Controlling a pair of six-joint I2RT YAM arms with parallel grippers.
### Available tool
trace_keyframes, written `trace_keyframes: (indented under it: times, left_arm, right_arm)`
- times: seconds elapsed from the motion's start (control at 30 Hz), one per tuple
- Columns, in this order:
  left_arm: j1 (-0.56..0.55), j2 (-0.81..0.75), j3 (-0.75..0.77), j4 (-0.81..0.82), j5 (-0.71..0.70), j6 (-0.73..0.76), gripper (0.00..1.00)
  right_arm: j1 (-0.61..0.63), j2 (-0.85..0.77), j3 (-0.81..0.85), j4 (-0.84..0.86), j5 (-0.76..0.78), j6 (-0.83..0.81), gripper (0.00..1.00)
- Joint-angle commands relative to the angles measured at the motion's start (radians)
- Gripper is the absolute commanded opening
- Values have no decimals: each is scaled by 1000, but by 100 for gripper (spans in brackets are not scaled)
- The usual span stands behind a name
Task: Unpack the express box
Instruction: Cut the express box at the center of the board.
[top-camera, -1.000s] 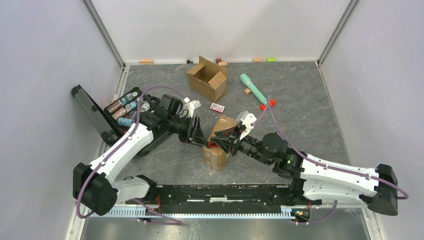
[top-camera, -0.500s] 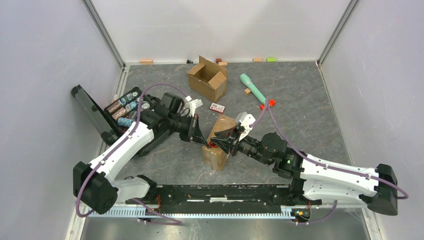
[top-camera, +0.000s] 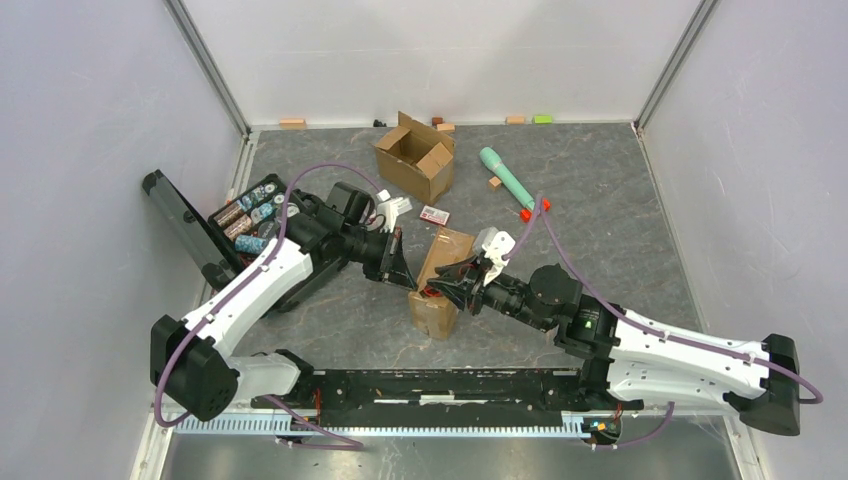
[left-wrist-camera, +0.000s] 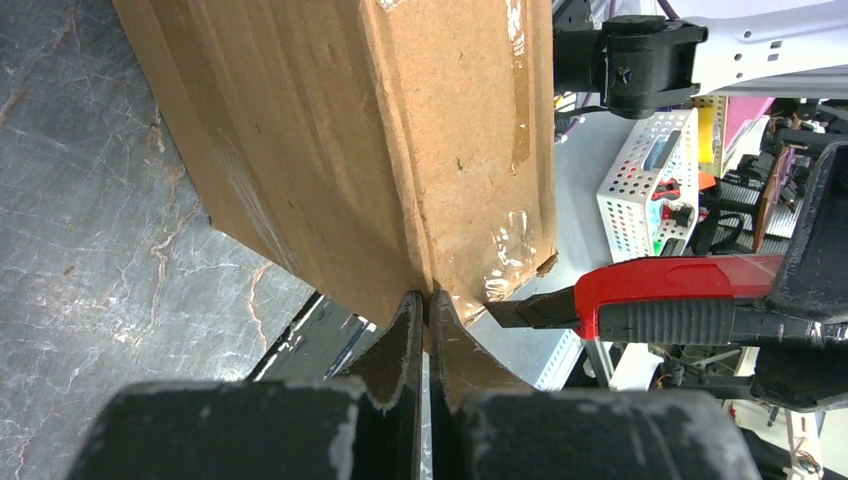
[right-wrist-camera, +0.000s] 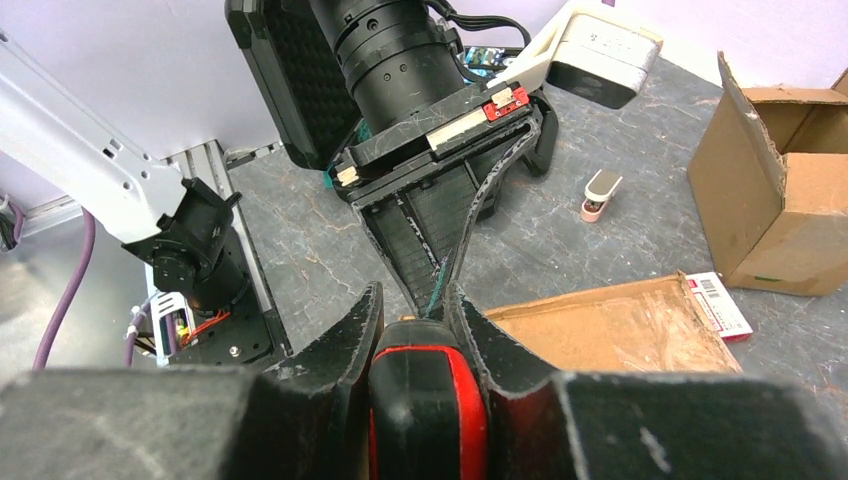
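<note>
The closed brown express box (top-camera: 437, 285) lies on the grey table in front of both arms. My left gripper (top-camera: 404, 278) is shut at the box's left edge; in the left wrist view (left-wrist-camera: 428, 296) its fingertips rest closed against the cardboard corner (left-wrist-camera: 400, 150). My right gripper (top-camera: 450, 291) is shut on a red and black utility knife (right-wrist-camera: 428, 395). In the left wrist view the knife's blade (left-wrist-camera: 530, 312) points at the box's lower corner, just beside it. The box top (right-wrist-camera: 620, 325) shows to the right of the knife in the right wrist view.
An open empty cardboard box (top-camera: 415, 155) stands at the back. A teal cylinder (top-camera: 506, 177), a small red-and-white card (top-camera: 434, 214) and small blocks lie near it. An open black case (top-camera: 235, 220) with tools lies at the left.
The right gripper with the knife has shifted slightly right and toward the box corner. The left gripper has closed at the box edge.
</note>
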Motion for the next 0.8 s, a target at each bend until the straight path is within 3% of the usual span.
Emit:
trace_keyframes:
  times: [0.0,0.57,0.77]
  left_arm:
    - [22,25,2,-28,-171,119,2]
    - [23,18,0,-37,-167,144,2]
    - [21,10,11,-31,-106,144,2]
  right_arm:
    - [2,-39,41,-131,-18,-48,0]
    - [2,-86,88,-260,-39,-58,0]
    - [2,-55,109,-109,-22,-61,0]
